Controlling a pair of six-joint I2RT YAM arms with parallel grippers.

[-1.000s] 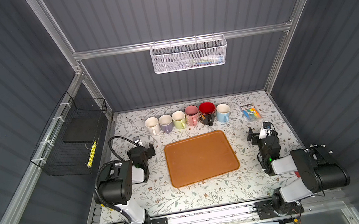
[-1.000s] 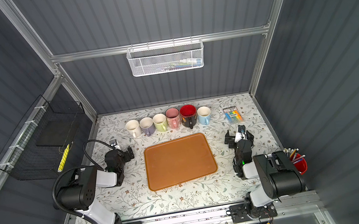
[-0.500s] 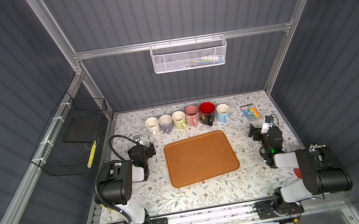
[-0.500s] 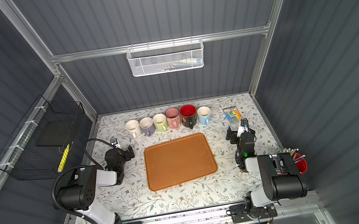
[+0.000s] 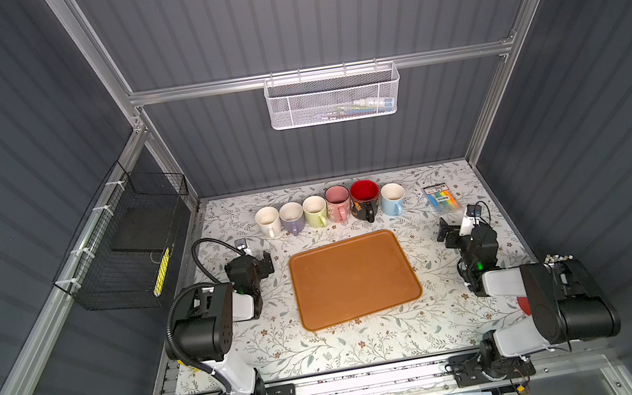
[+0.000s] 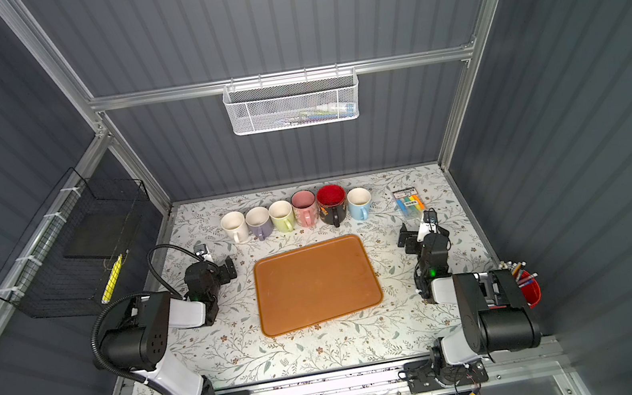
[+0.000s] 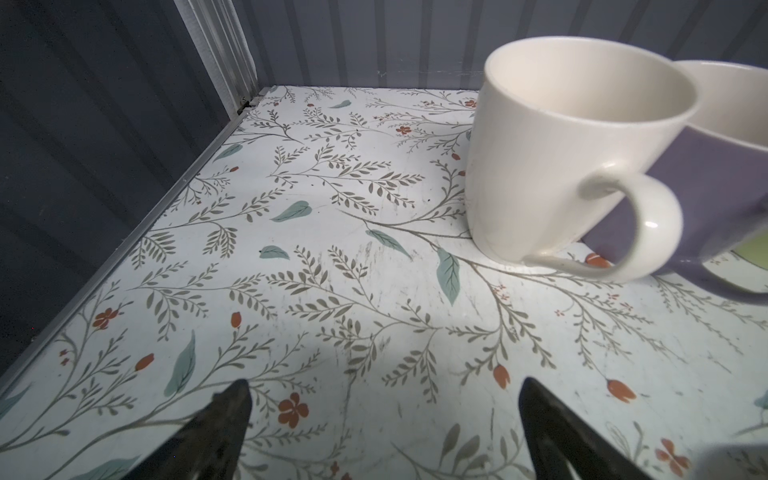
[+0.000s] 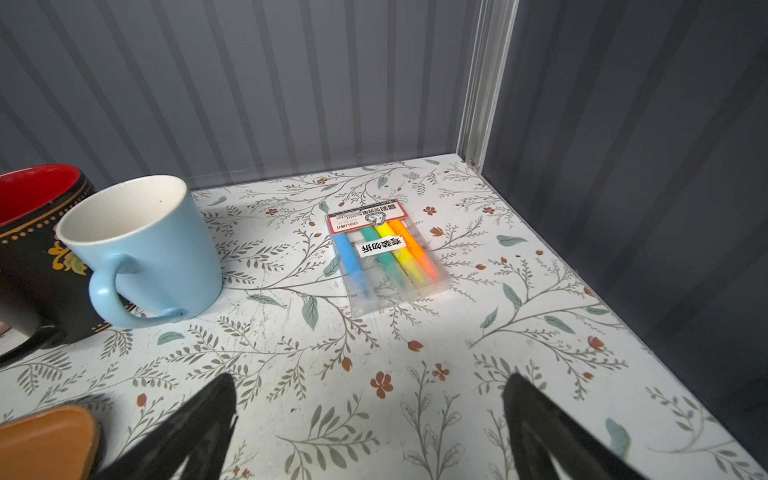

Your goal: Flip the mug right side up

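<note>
While they look ceramic, six glossy tapered mugs stand upright.

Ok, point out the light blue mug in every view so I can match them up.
Top view: light blue mug, upright at the right end of the mug row.
Top view: again the right end of the row.
Left wrist: not in it.
Right wrist: upright, between the black mug and the highlighter pack.
Shared landmark: the red-lined black mug right beside it.
</note>
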